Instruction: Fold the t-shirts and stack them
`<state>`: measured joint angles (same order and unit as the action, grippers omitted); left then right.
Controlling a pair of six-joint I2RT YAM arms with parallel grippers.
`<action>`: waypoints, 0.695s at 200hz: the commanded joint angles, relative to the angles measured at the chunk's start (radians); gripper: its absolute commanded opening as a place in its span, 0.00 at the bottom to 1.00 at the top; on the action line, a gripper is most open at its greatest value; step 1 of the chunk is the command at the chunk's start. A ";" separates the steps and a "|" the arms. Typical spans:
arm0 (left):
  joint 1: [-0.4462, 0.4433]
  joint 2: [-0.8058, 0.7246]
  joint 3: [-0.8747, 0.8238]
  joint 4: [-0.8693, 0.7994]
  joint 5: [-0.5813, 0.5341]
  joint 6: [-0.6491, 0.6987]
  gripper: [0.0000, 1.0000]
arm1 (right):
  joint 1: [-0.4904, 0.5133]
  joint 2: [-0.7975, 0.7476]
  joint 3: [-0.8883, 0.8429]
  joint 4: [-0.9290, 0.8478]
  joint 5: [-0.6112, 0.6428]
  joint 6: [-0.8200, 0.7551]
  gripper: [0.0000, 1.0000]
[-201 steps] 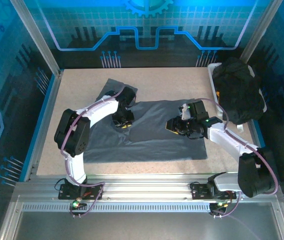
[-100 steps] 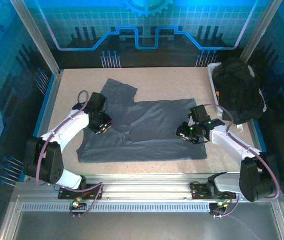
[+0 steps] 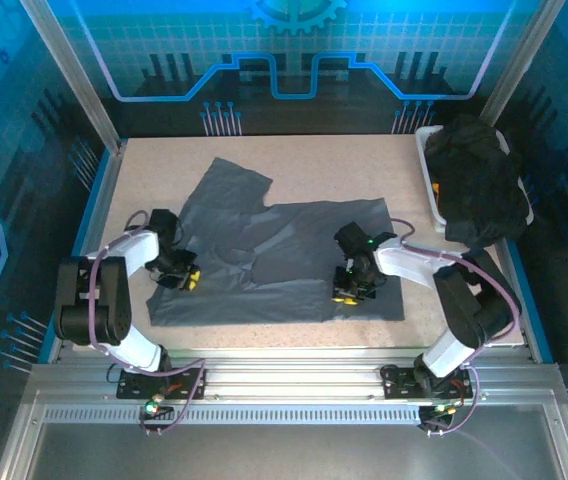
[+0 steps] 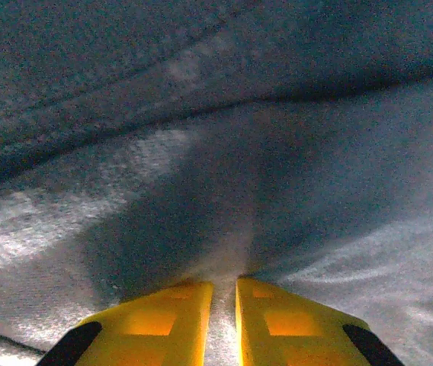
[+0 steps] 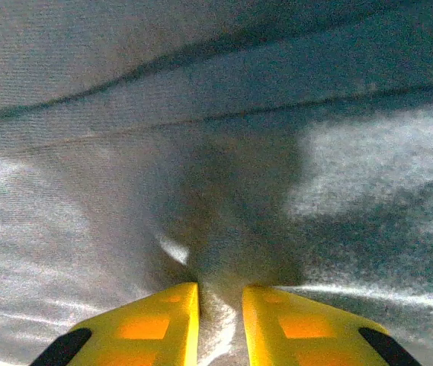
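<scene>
The slate blue-grey t-shirt (image 3: 284, 255) lies spread flat on the table, one sleeve reaching toward the back left. At its left edge my left gripper (image 3: 186, 278) is part shut against the cloth. In the left wrist view a narrow ridge of fabric (image 4: 224, 259) runs between the yellow fingers (image 4: 163, 313) of the left gripper (image 4: 224, 293). My right gripper (image 3: 346, 292) is low on the shirt near its front hem, and in the right wrist view the right gripper (image 5: 220, 297) is part shut over fairly flat cloth (image 5: 220, 320). Black t-shirts (image 3: 479, 180) are heaped at the back right.
The black heap sits in a white bin (image 3: 426, 150) against the right wall. Bare speckled tabletop (image 3: 354, 165) shows behind the shirt and in a strip along the front edge (image 3: 264, 335). Blue rails line the table's left and right sides.
Both arms came down and toward the near side. The left gripper went from the shirt's middle to its left edge, the right toward the front hem, and both stayed part shut.
</scene>
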<state>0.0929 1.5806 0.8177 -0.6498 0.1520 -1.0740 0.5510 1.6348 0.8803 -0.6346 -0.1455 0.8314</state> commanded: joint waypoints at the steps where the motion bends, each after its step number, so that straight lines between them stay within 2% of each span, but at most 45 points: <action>1: 0.100 0.010 -0.045 -0.040 -0.062 0.024 0.18 | 0.064 0.075 0.046 -0.014 -0.035 0.048 0.23; 19: 0.146 0.010 -0.027 -0.050 -0.060 0.061 0.18 | 0.089 0.097 0.077 -0.039 -0.067 0.086 0.23; 39: 0.147 -0.004 0.045 -0.094 -0.071 0.092 0.20 | 0.098 0.062 0.107 -0.062 -0.074 0.127 0.25; 60: 0.097 -0.062 0.186 -0.147 -0.146 0.099 0.31 | 0.088 -0.030 0.175 -0.083 0.028 0.105 0.32; 73: 0.049 -0.046 0.309 -0.151 -0.192 0.117 0.36 | 0.058 -0.068 0.219 -0.068 0.100 0.060 0.37; 83: 0.018 0.012 0.416 -0.145 -0.204 0.145 0.39 | 0.014 -0.067 0.245 -0.028 0.108 0.023 0.40; 102: -0.005 0.199 0.635 -0.165 -0.180 0.176 0.42 | -0.085 0.016 0.318 0.056 0.039 -0.038 0.44; 139: -0.006 0.511 0.975 -0.073 -0.191 0.296 0.44 | -0.194 0.215 0.578 0.042 0.005 -0.173 0.46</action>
<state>0.0822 1.9301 1.6650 -0.7338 -0.0090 -0.8822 0.4000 1.7329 1.3281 -0.5846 -0.1127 0.7765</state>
